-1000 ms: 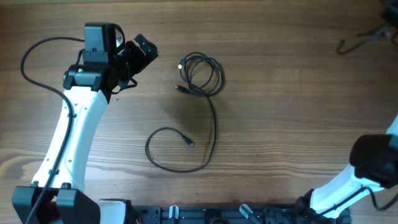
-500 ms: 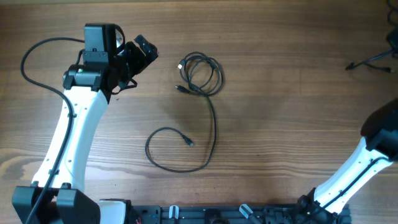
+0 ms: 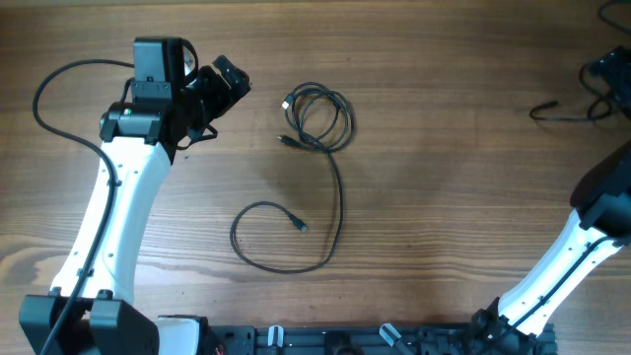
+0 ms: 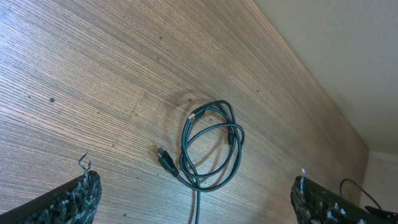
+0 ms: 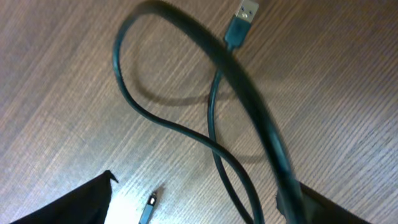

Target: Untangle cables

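Cables: two thin black cords on the wood table, one flat mid-table, one arched up off it at the far right edge.
L gripper: fingers were wide apart w/ nothing in them, up-left of centre.
Mid cord coil: sat to the right of the L gripper, about level w/ it. The L wrist cam looked straight at it, so it lay dead ahead of the fingers.
Long axis: the tail ran from the coil toward the robot's side, then hooked left into an open loop w/ a small plug end inside it.
Nearer arm: L by a lot; R was well apart from this cord.
Far-right cord: was loose by the table edge, near the R arm's end.
R gripper: fingers were apart, the cord passing between them, w/ a USB plug on the wood beyond. Couldn't tell if the cord touched a finger, prob not clamped.
Containers: none in view, so nothing was in anything.
Next move imo: L would've needed to reach right onto the coil.
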`<action>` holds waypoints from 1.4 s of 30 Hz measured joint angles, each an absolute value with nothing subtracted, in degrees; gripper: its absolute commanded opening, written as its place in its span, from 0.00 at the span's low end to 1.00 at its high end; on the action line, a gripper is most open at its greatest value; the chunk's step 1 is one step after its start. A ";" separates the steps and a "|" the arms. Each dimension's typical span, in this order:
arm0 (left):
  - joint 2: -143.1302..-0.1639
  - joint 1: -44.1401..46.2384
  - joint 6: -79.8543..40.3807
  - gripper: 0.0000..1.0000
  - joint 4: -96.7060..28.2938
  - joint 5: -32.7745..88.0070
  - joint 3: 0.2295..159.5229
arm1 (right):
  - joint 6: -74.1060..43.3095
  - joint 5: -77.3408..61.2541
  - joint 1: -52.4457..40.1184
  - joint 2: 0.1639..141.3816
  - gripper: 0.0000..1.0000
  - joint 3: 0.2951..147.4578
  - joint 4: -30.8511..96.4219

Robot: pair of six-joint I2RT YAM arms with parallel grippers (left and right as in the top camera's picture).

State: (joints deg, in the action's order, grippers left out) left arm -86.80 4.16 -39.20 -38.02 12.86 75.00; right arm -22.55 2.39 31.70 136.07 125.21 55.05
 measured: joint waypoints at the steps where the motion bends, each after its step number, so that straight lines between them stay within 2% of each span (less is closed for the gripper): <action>1: -86.80 4.16 -39.20 0.99 -38.02 12.86 75.00 | -22.41 2.35 31.70 136.07 0.97 125.21 55.42; 3: -86.80 4.16 -39.18 0.99 -38.02 12.86 75.00 | -22.20 1.93 31.70 136.07 1.00 125.21 55.70; 10: -86.80 4.16 -39.03 0.99 -38.02 12.86 75.00 | -15.64 -3.97 31.81 135.06 1.00 129.43 56.12; 18: -86.80 4.16 -39.05 0.99 -38.02 12.69 75.00 | -10.17 -7.86 31.81 120.88 0.99 132.49 56.38; 24: -86.80 4.16 -39.05 0.99 -38.02 12.67 75.00 | -7.14 -17.69 31.70 117.40 0.92 133.43 61.65; 29: -86.80 4.16 -38.24 0.91 -38.02 12.64 75.00 | -2.02 -27.44 28.32 117.71 0.90 132.44 66.65; 32: -86.80 4.32 -35.99 0.88 -38.48 12.64 75.00 | 0.34 -30.04 22.74 117.71 0.90 132.44 68.99; 42: -88.86 10.13 -30.50 0.73 -41.65 12.58 75.00 | -0.05 -26.59 10.90 117.75 0.90 132.40 70.52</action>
